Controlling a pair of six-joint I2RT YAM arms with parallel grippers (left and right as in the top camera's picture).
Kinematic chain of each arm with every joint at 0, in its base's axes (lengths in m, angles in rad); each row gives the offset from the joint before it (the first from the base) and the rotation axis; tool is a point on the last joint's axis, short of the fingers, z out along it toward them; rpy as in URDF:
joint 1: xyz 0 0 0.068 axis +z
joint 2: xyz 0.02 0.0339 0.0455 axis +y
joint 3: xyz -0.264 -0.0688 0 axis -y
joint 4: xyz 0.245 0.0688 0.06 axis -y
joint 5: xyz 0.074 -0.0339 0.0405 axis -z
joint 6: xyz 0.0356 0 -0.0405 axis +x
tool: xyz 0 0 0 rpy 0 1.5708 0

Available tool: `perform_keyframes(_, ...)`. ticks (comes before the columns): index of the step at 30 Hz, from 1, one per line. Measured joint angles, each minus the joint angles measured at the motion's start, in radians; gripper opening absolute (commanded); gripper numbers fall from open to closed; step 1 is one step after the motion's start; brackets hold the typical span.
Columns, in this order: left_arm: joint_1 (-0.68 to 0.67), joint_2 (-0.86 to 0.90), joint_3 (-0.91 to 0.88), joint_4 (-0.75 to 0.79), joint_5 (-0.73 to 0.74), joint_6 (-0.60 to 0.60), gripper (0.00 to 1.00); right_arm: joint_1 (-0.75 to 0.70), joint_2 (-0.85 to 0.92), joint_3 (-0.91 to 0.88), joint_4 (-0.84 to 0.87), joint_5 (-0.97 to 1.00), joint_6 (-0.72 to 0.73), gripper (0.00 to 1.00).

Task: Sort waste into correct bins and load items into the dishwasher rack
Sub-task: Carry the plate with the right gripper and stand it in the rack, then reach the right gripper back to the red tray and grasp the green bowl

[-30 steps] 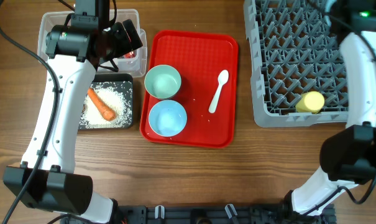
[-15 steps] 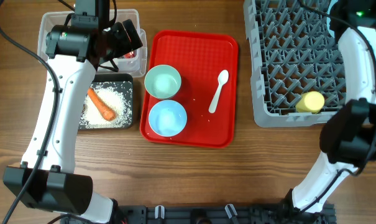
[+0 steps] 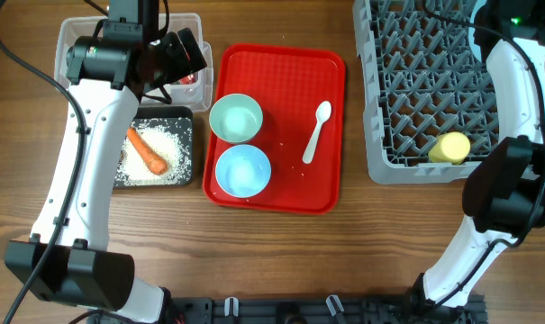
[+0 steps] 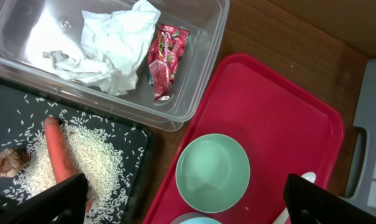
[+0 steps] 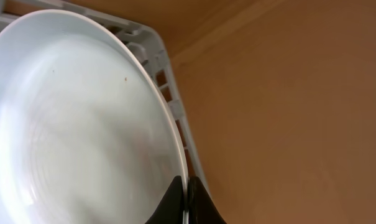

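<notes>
My left gripper is open and empty, hovering above the clear tub and the red tray's left edge; it also shows in the overhead view. The clear tub holds the white tissue and the red wrapper. The black tub holds the carrot, rice and brown scrap. The mint bowl, blue bowl and white spoon lie on the tray. My right gripper is shut on the pale plate's rim at the rack's far right corner. The yellow cup lies in the rack.
The flat red tray sits between the tubs and the rack. My right arm runs along the rack's right side. Bare wooden table lies in front of the tray and rack.
My right arm has shifted slightly over the rack's right side. The left arm and the things on the table have not moved.
</notes>
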State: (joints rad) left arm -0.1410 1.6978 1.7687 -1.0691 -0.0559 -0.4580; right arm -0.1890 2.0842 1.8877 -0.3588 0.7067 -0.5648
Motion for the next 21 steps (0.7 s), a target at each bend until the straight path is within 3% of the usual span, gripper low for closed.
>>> perform_keyframes(4,0.0,0.0,0.0,0.0,0.0,0.0,1.0,0.0,0.001,0.0,-0.03,-0.031,0.026,0.11)
perform_keyframes(5,0.0,0.0,0.0,0.0,0.0,0.0,1.0,0.0,0.001,0.0,-0.039,-0.039,0.032,0.21)
perform_keyframes(6,0.0,0.0,0.0,0.0,0.0,0.0,1.0,0.0,0.001,0.0,-0.048,-0.051,0.039,0.39)
perform_keyframes(10,0.0,0.0,0.0,0.0,0.0,0.0,1.0,0.0,0.005,0.0,-0.061,-0.102,0.079,0.7)
perform_keyframes(11,0.0,0.0,0.0,0.0,0.0,0.0,1.0,0.0,0.005,0.0,-0.066,-0.117,0.098,0.81)
perform_keyframes(12,0.0,0.0,0.0,0.0,0.0,0.0,1.0,0.0,0.005,0.0,-0.071,-0.136,0.105,1.0)
perform_keyframes(21,0.0,0.0,0.0,0.0,0.0,0.0,1.0,0.034,-0.009,0.0,-0.059,-0.216,0.322,1.0)
